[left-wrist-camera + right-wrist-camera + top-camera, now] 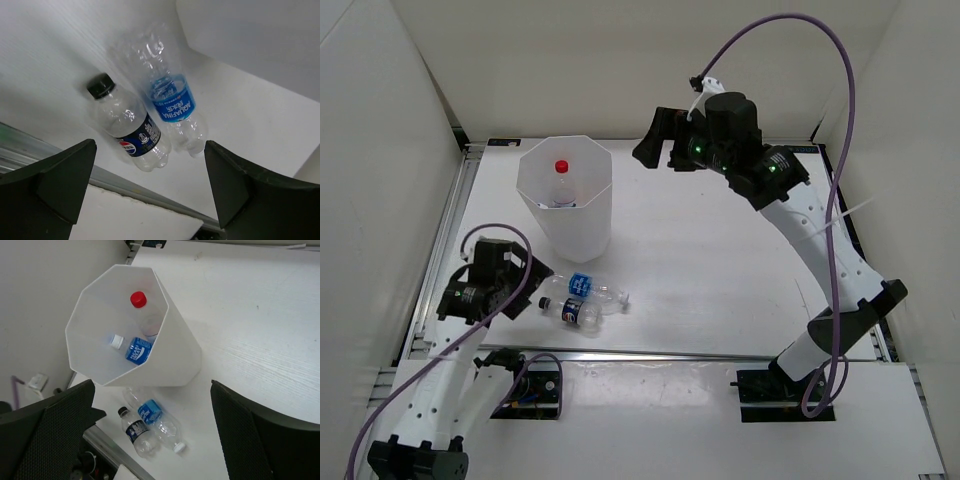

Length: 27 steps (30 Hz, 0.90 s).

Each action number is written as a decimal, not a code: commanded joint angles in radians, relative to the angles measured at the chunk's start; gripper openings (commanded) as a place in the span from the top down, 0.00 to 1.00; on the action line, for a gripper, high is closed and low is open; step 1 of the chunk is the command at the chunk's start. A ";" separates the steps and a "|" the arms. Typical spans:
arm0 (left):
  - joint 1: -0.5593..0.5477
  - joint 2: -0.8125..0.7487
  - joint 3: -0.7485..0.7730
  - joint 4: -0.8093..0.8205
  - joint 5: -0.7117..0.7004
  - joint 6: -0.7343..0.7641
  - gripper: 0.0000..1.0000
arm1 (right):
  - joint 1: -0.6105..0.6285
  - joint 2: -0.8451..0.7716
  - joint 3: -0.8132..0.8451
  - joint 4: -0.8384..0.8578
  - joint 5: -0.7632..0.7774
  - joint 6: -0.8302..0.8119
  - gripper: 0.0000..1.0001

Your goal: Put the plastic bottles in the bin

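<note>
The white bin (578,232) stands at the back left. Inside it lie a red-capped bottle (561,167) and a blue-labelled bottle (136,350); the right wrist view shows the red cap too (138,299). On the table in front of the bin lie a blue-labelled bottle (592,289) and a dark-labelled, black-capped bottle (570,311), side by side. My left gripper (534,288) is open and empty just left of them; both show in its view, the dark one (127,125) and the blue one (171,97). My right gripper (662,150) is open and empty, high to the right of the bin.
A metal rail (650,355) runs along the table's near edge, just in front of the two lying bottles. White walls close the table on the left, back and right. The bin wall (176,351) stands close behind the lying bottles.
</note>
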 commanded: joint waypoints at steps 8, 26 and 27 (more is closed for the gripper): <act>0.006 -0.155 -0.440 0.311 0.278 -0.293 0.00 | -0.027 -0.093 -0.063 -0.080 -0.061 -0.072 0.00; 0.072 -0.091 -0.641 0.437 0.316 -0.332 0.10 | -0.100 -0.176 -0.189 -0.091 -0.141 -0.072 0.00; 0.072 -0.091 -0.650 0.437 0.316 -0.309 0.10 | -0.100 -0.176 -0.189 -0.091 -0.150 -0.072 0.00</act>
